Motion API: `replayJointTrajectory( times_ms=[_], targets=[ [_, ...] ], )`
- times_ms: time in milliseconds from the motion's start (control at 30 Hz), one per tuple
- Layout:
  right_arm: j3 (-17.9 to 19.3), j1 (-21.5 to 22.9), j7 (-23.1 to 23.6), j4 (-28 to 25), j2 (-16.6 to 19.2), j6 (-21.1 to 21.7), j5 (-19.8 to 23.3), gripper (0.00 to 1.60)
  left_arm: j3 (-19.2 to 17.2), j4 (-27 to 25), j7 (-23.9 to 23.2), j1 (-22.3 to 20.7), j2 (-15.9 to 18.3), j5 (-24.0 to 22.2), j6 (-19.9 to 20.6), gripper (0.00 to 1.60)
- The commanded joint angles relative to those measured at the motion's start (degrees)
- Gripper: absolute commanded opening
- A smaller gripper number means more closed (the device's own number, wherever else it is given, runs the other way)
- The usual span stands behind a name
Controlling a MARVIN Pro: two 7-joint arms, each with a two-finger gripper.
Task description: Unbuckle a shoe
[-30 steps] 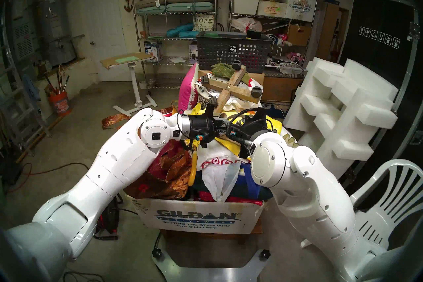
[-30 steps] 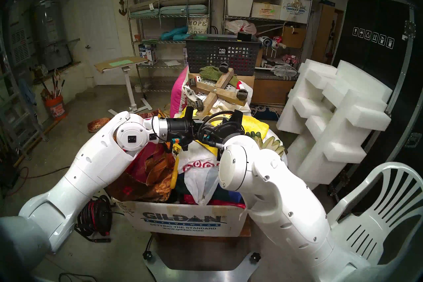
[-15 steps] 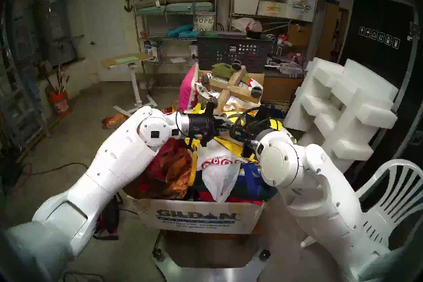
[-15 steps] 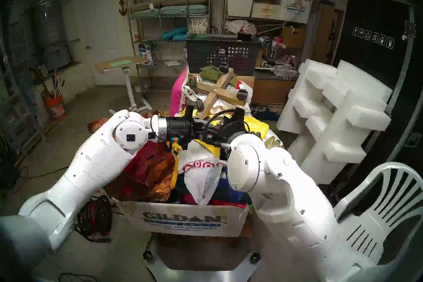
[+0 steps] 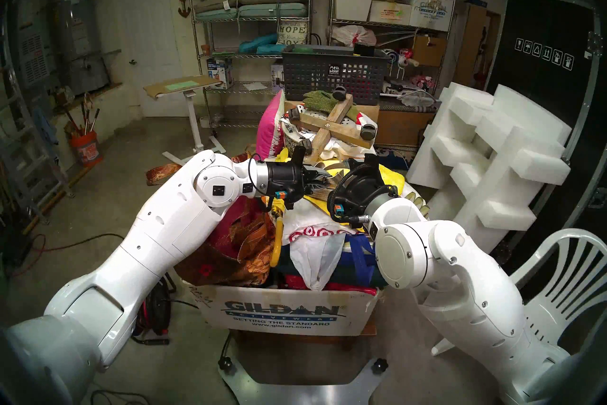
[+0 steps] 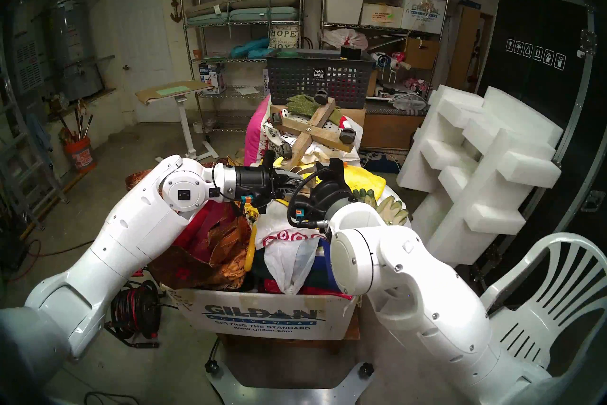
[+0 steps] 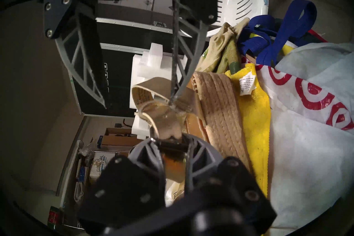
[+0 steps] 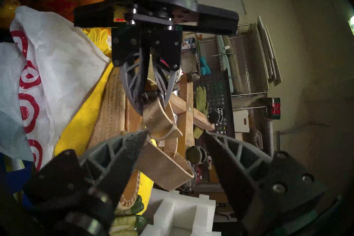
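the shoe (image 7: 216, 107), a tan wedge sandal with a woven rope sole, lies on its side on a yellow cloth (image 7: 254, 134) at the top of a heap of bags and fabric piled in a white gildan box (image 5: 285, 312). its rope sole rests against the yellow cloth, with a white bag printed with red rings (image 7: 306, 95) just beside it and pale work gloves (image 7: 224, 46) near its far end. the left gripper (image 7: 173, 143) reaches in level from the robot's left, its 2 fingers pressed together on the sandal's tan upper strap (image 7: 168, 124), pinching the leather close to where the thin ankle strap loops out. the right gripper (image 8: 175, 132) comes in from the near side with its jaws spread apart; its 2 fingertips stand either side of the wide tan band (image 8: 164, 164) of the sandal, one fingertip touching or nearly touching the band, the other clear of it, holding nothing. the small buckle is too blurred to pick out in any view. behind the heap sit a wooden cross with castors (image 5: 331, 128) and a dark mesh basket (image 5: 331, 75), and a white plastic chair (image 5: 558, 289) stands at the robot's right.
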Motion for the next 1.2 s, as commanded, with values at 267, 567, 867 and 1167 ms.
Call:
replayJointTrajectory(
  times_ms=[267, 567, 867, 1167],
  targets=[
    [-0.61, 0.46, -2.18, -0.61, 0.18, -1.24, -2.14, 1.26, -0.69, 0.20, -0.44, -2.53, -1.15, -0.87, 0.04, 0.67],
    [-1.12, 1.59, -1.06, -0.06, -1.01, -1.44, -1.75, 1.25, -0.95, -1.77, -0.62, -1.94, -0.76, -1.14, 0.33, 0.88],
    [-3.69, 2.85, -1.56, 1.24, 0.01, -1.36, -7.01, 1.10, -0.60, -2.99, -1.05, -1.38, -0.89, -1.48, 0.87, 0.98],
    [-3.82, 3.05, 0.77, 1.30, -0.16, -0.27, -8.30, 0.88, -0.35, -2.91, -1.33, -1.69, -1.03, -1.41, 0.92, 0.88]
  ],
)
